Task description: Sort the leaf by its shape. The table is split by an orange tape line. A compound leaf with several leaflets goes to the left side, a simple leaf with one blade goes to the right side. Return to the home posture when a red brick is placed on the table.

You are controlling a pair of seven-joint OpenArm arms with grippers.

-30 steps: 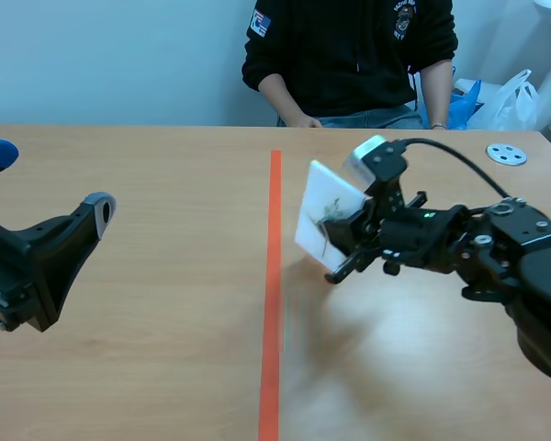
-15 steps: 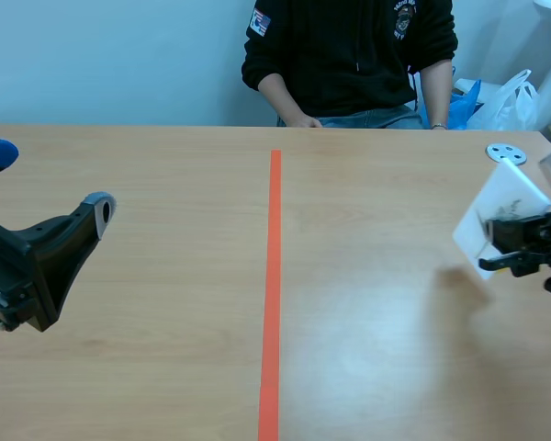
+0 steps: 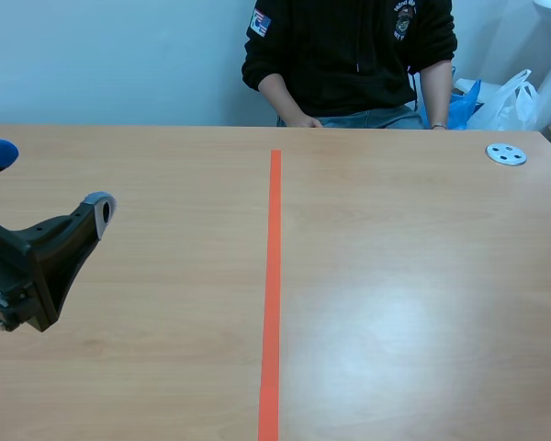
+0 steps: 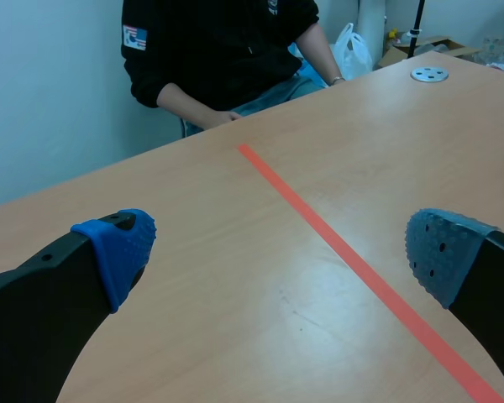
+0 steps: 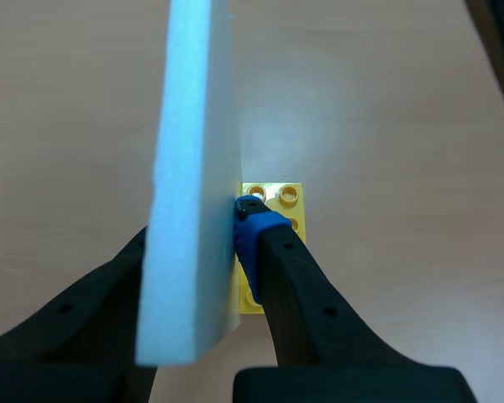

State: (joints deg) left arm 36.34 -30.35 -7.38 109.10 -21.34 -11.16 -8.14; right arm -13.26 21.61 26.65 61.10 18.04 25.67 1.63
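One yellow brick (image 5: 295,209) beneath white board (image 5: 193,168)

Down the middle of the table (image 3: 422,303) runs the tape line (image 3: 272,276), from near edge to far edge. The left gripper (image 4: 279,250) hangs low over the left half, well apart from the line, fingers wide with only table between them. A person (image 3: 349,55) sits behind the far edge, just right of the line. A disc (image 3: 506,154) lies at the far right corner, with a plastic bag (image 3: 510,101) behind it, off the table. The right gripper (image 5: 197,235) clamps a board (image 5: 193,151) upright and edge-on. A studded plate (image 5: 287,195) lies on the table under it.
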